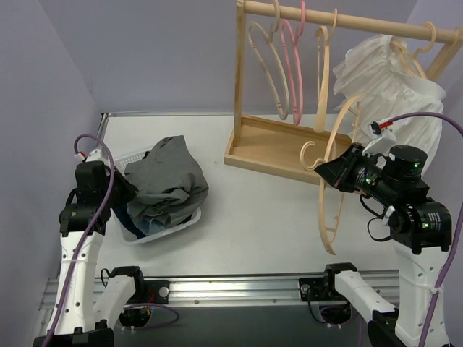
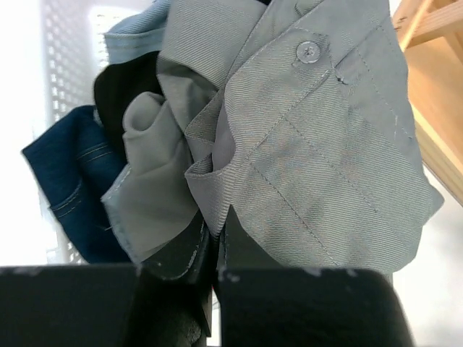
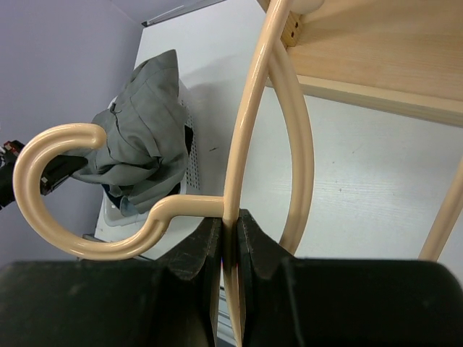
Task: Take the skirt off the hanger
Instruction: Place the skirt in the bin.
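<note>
The grey skirt (image 1: 170,177) lies bunched on top of the white basket (image 1: 181,225) at the left, off the hanger. My left gripper (image 1: 119,189) is at the basket's near-left side. In the left wrist view its jaws (image 2: 215,217) are shut on a fold of the skirt (image 2: 325,144), whose button and stitched waistband face up. The pale wooden hanger (image 1: 338,126) hangs bare in the air in front of the rack, hook to the left. My right gripper (image 1: 323,172) is shut on it; the right wrist view shows the jaws (image 3: 230,220) pinching the hanger (image 3: 249,108) just below its hook.
Dark blue denim (image 2: 72,181) and a light blue garment (image 2: 130,40) lie under the skirt in the basket. The wooden rack (image 1: 347,22) stands at the back right with a tray base (image 1: 268,141). On it hang wooden hangers, a pink hanger (image 1: 295,65) and a white blouse (image 1: 394,79).
</note>
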